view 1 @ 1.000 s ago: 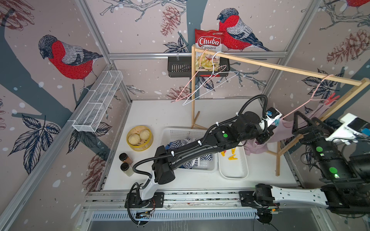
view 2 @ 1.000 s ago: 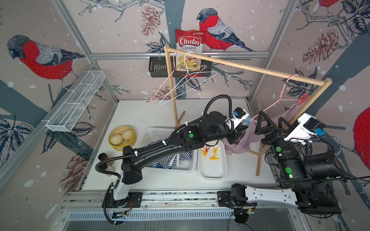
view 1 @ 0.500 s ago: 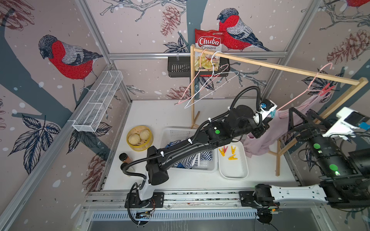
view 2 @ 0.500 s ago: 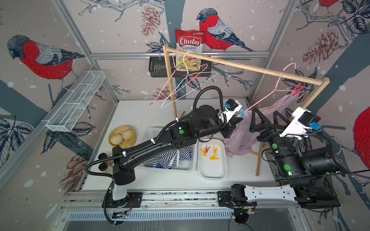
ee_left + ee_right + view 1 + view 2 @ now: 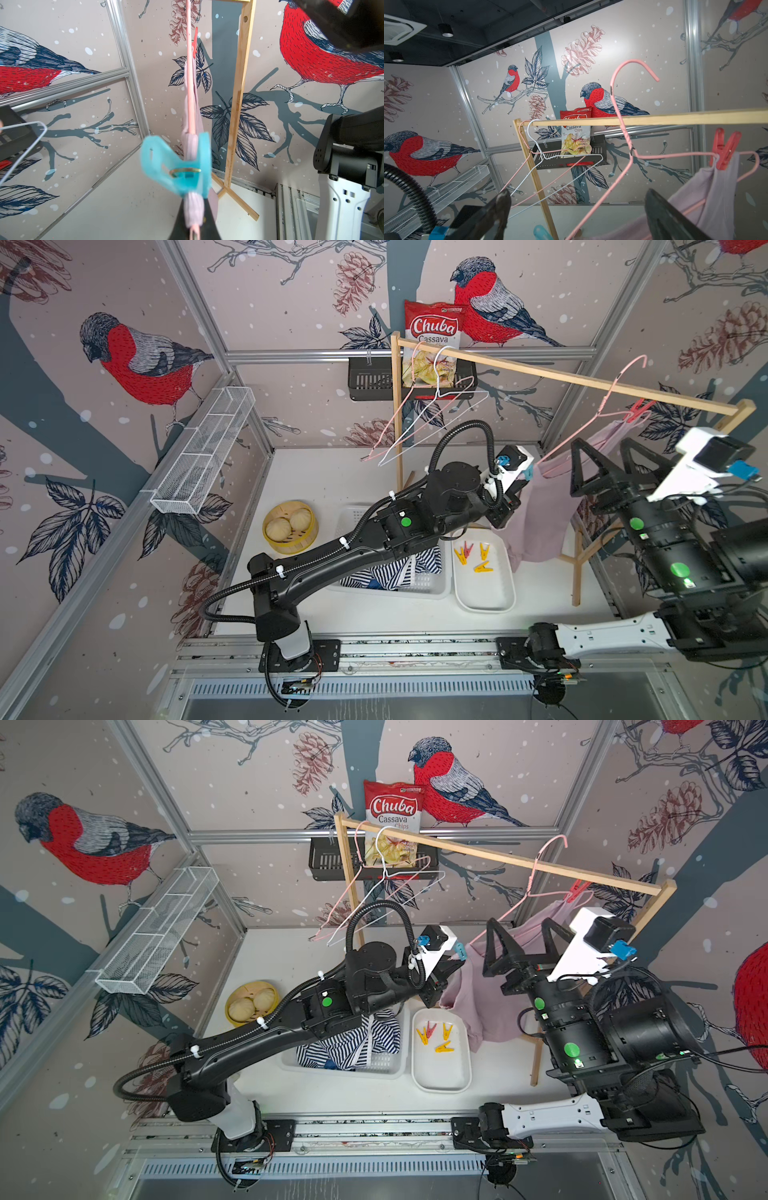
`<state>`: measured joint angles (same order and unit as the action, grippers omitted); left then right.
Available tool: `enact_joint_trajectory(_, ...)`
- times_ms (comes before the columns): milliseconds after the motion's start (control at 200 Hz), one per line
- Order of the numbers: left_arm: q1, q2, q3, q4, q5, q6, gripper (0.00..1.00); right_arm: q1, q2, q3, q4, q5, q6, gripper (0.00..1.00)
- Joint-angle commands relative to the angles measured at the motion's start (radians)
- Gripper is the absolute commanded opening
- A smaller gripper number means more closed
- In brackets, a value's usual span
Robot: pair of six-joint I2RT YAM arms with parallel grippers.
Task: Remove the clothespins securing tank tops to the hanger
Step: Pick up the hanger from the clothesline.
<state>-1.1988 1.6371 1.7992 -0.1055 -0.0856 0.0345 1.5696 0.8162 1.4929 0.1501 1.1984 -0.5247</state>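
Note:
A pale mauve tank top (image 5: 536,526) hangs from a pink hanger (image 5: 615,385) whose hook stands above the wooden rod. A teal clothespin (image 5: 182,164) pins one strap and a red clothespin (image 5: 724,147) pins the other. My left gripper (image 5: 194,226) is shut on the hanger wire and strap just below the teal clothespin (image 5: 459,950). My right gripper (image 5: 577,207) is open wide, and the hanger's arm lies beyond its fingers (image 5: 582,464). Several yellow clothespins and a red one (image 5: 473,556) lie in a white tray (image 5: 484,597). The striped tank top (image 5: 395,572) lies in a white basket (image 5: 432,591).
The wooden rack (image 5: 540,373) spans the back right, its post (image 5: 575,572) beside the tray. Two empty hangers (image 5: 428,414) hang at its far end by a chips bag (image 5: 432,339). A bamboo steamer (image 5: 291,526) sits left, a wire shelf (image 5: 203,448) on the wall.
My left gripper has lifted its end of the hanger up and to the left, raising the hook above the rod. The open right gripper has moved up along the hanger.

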Motion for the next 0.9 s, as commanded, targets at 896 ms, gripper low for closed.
enact_joint_trajectory(896, 0.004, -0.542, -0.369, -0.200, -0.365, -0.035, 0.00, -0.807, 0.391, 0.300, -0.474, -1.134, 0.683, 1.00)
